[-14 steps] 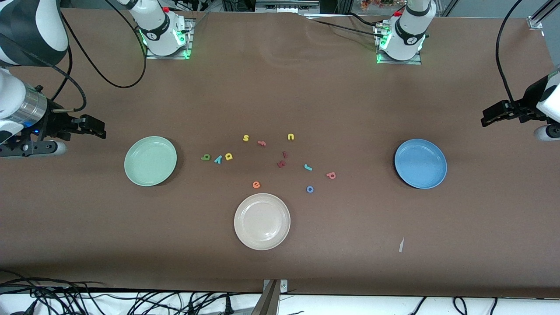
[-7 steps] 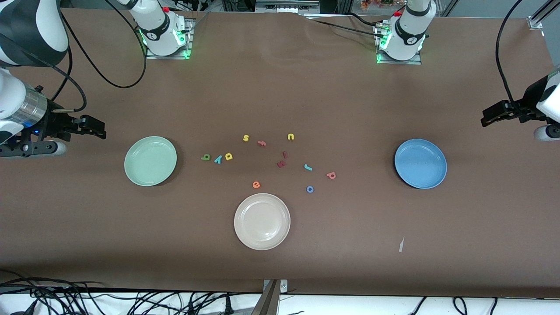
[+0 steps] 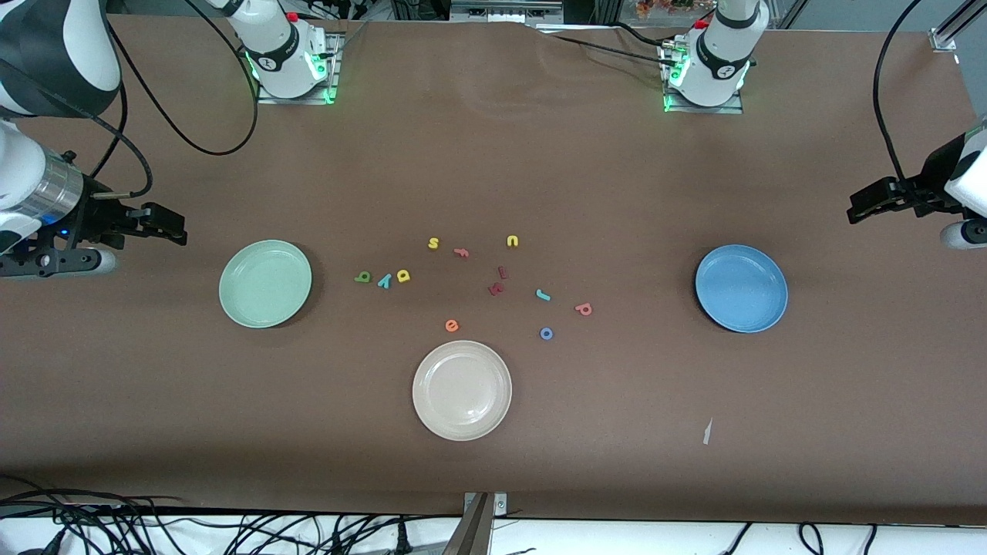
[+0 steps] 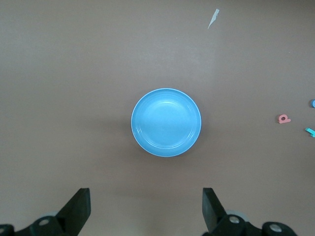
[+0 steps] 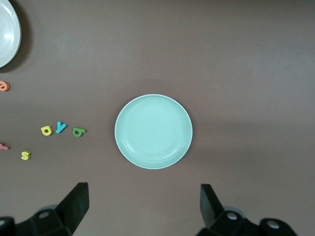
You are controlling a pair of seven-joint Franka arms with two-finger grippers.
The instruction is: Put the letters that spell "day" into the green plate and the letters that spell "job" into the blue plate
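Nothing has moved: both grippers, left gripper [image 4: 143, 209] and right gripper [image 5: 141, 206], stay spread, empty, at the frame's edges; foam letters [image 3: 383, 278] untouched mid-frame, pale green plate [image 3: 265, 284] and blue plate [image 3: 741, 288] bare.

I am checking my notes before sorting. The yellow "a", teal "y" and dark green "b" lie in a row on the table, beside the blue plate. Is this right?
Not quite. The yellow "a", teal "y" and dark green "b" do lie in a row on the table, but beside the green plate, not the blue plate. The front view shows it, and the right wrist view confirms it.
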